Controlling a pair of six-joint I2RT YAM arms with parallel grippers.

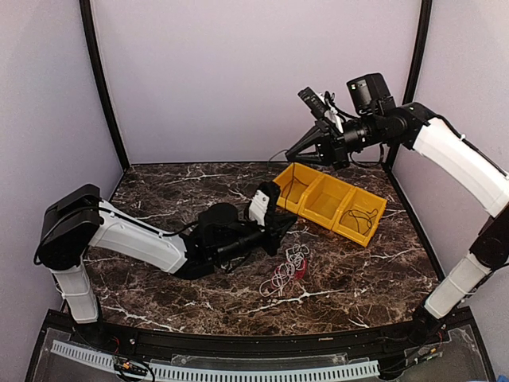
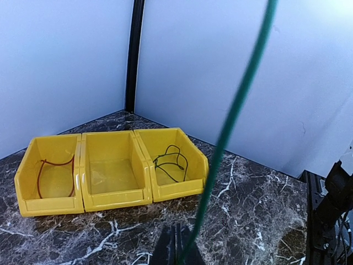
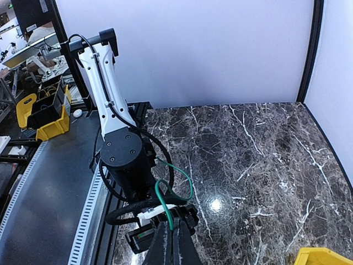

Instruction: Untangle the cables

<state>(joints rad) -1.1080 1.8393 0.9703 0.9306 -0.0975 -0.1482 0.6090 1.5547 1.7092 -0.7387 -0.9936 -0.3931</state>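
Observation:
A small tangle of white and red cables (image 1: pixel 288 269) lies on the marble table below my left gripper (image 1: pixel 280 231). A thin green cable (image 2: pixel 237 105) runs steeply up from the left gripper (image 2: pixel 177 227), whose jaws are shut on its lower end. My right gripper (image 1: pixel 290 153) hangs high above the table near the back wall. Its wrist view shows that gripper (image 3: pixel 172 225) shut on the green cable (image 3: pixel 163 207), which loops down toward the left arm (image 3: pixel 124 160). The green cable shows as a thin line in the top view.
Three yellow bins (image 1: pixel 330 203) stand in a row at the back right. In the left wrist view one end bin holds a red wire (image 2: pixel 55 176) and the other end bin holds a dark green wire (image 2: pixel 171 163). Walls enclose the back and both sides.

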